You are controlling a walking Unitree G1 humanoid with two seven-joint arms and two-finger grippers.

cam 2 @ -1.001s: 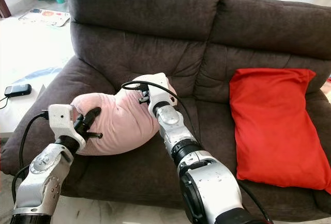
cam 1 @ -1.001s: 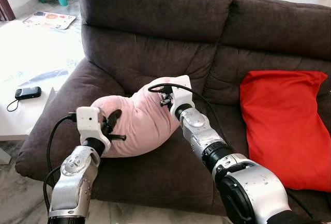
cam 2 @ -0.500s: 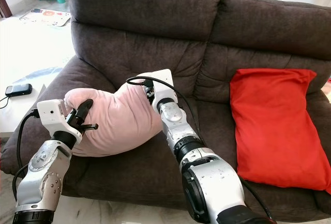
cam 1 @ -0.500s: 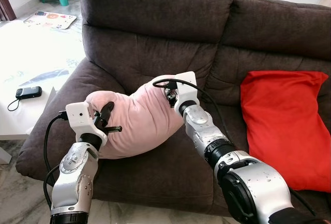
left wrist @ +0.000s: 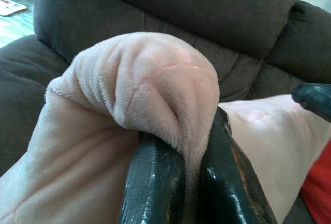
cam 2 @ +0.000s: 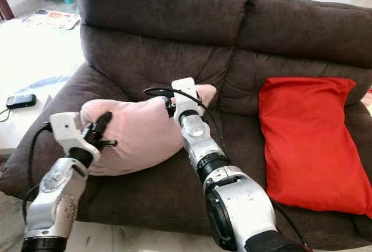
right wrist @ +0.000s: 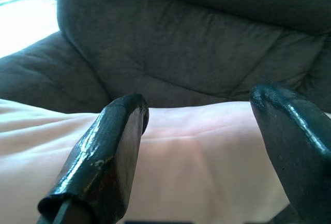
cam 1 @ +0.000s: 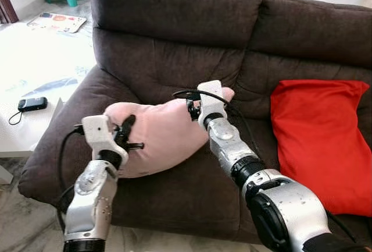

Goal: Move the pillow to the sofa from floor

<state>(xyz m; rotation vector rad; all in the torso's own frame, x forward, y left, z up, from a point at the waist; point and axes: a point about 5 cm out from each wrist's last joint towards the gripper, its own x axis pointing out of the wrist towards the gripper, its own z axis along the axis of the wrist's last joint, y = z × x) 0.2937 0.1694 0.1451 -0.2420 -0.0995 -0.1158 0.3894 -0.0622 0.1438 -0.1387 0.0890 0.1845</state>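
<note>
We see the pink pillow (cam 1: pixel 160 135), soft, plush and creased, lying across the left seat of the dark sofa (cam 1: pixel 174 25), its far corner against the backrest. Our left gripper (left wrist: pixel 194 167) pinches a bunched fold at its near end, while our right gripper (right wrist: pixel 199 146) hangs spread above its smooth top

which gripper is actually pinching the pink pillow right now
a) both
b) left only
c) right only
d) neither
b: the left gripper has its fingers shut on a fold of the pink pillow, while the right gripper has its fingers spread apart over the fabric.
</note>
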